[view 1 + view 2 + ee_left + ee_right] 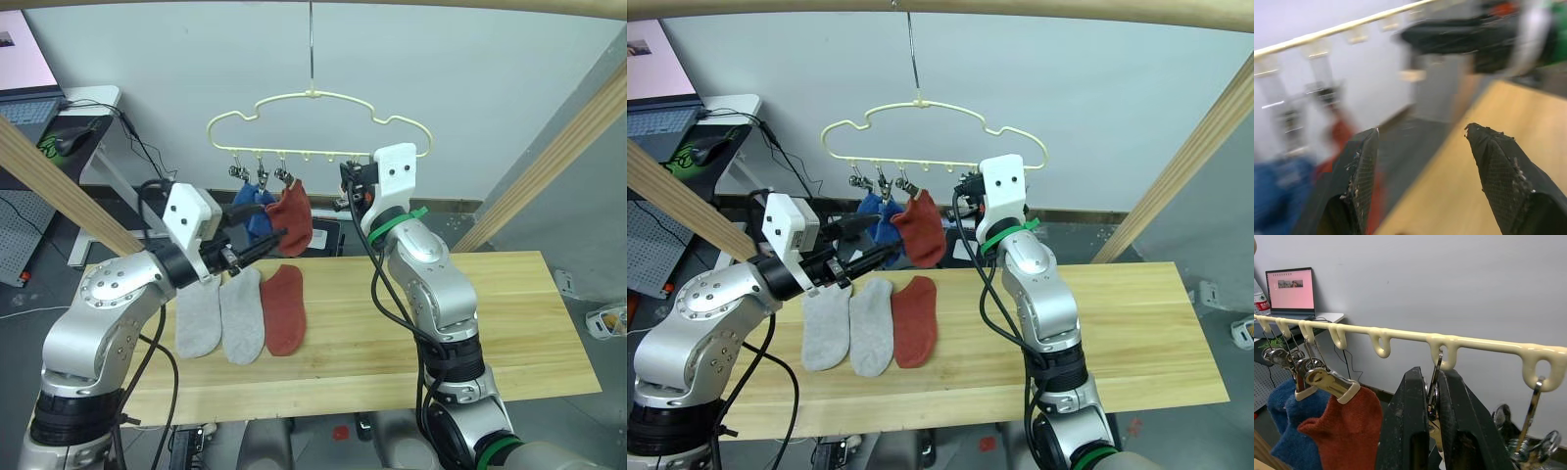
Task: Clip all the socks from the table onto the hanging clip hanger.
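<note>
Even, bright indoor light falls on the bench (470, 313), with soft shadows. The left wrist view is heavily motion-blurred; the clip hanger (1400, 335) in the right wrist view is sharp.

Lab: laptop desk (93, 98), cables, wooden frame (549, 162)

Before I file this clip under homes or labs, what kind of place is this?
Most likely a lab or test room, not a home: a bare wooden frame holds the clip hanger over a plain table, and a desk with a laptop and loose cables stands against the wall.
</note>
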Available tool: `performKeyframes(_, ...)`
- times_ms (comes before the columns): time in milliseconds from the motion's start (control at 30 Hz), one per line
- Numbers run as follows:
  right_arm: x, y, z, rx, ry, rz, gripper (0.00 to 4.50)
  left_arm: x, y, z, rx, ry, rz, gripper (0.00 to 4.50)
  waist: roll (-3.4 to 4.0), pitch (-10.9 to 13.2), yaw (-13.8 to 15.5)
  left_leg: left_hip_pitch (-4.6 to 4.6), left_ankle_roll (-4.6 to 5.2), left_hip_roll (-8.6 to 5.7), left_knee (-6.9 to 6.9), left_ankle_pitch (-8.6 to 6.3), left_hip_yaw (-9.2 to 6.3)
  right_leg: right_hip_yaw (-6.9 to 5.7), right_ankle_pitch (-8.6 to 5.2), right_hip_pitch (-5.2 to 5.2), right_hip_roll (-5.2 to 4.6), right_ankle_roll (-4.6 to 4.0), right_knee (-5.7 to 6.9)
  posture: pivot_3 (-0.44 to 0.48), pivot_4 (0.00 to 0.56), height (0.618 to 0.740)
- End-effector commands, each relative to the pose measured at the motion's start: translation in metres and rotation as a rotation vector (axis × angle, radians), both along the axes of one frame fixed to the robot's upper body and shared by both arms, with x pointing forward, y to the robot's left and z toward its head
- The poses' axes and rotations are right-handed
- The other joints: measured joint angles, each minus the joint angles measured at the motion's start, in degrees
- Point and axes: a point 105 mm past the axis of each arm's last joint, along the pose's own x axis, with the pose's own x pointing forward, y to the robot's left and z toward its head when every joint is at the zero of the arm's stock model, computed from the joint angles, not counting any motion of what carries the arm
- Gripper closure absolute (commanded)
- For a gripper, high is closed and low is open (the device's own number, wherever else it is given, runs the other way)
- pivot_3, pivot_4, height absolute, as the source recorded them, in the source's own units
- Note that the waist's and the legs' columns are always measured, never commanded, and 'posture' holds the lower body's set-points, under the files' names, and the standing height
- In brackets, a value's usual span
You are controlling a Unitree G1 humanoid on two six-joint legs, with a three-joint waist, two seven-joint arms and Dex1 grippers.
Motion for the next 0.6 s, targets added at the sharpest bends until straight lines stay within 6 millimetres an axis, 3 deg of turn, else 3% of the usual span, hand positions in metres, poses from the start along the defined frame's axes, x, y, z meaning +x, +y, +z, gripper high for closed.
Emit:
performKeyframes(33,-0.009,0.005,0.02,0.027,-0.068,0.027,4.5,-0.001,0.023,-0.004,-0.014,-0.037,0.159,0.56,0.0,0.0,0.0,0.0,0.01,0.03,0.0,0.0,0.0,0.0,0.0,0.0,-0.01,0.0,0.0,-0.123,0.251,0.736)
performKeyframes(100,-0.009,0.006,0.02,0.027,-0.064,0.033,4.5,0.0,0.041,-0.015,-0.036,-0.026,0.301,0.02,0.0,0.0,0.1,-0.01,0.01,0.04,-0.02,-0.01,-0.03,-0.01,0.0,-0.01,-0.03,0.0,-0.02,-0.121,0.26,0.736)
performKeyframes(300,-0.013,0.009,0.019,0.025,-0.045,0.052,4.5,-0.001,0.093,-0.057,-0.059,0.102,0.632,0.02,0.04,0.0,0.2,0.0,0.02,0.06,-0.02,-0.01,-0.06,-0.02,0.0,0.01,-0.16,0.0,0.0,-0.112,0.3,0.736)
performKeyframes(433,-0.015,0.01,0.018,0.016,-0.032,0.066,4.5,-0.001,0.111,-0.092,-0.1,0.242,0.753,0.02,0.08,0.1,0.2,0.02,0.02,0.05,-0.02,-0.01,-0.04,-0.04,0.0,0.02,-0.09,0.01,0.0,-0.117,0.32,0.736)
performKeyframes(600,-0.016,0.01,0.017,0.007,-0.024,0.072,4.5,0.005,0.111,-0.122,-0.09,0.345,0.781,0.02,0.19,0.2,0.2,0.02,0.03,0.04,-0.04,-0.01,-0.06,-0.05,-0.01,0.01,-0.06,0.01,-0.03,-0.125,0.333,0.736)
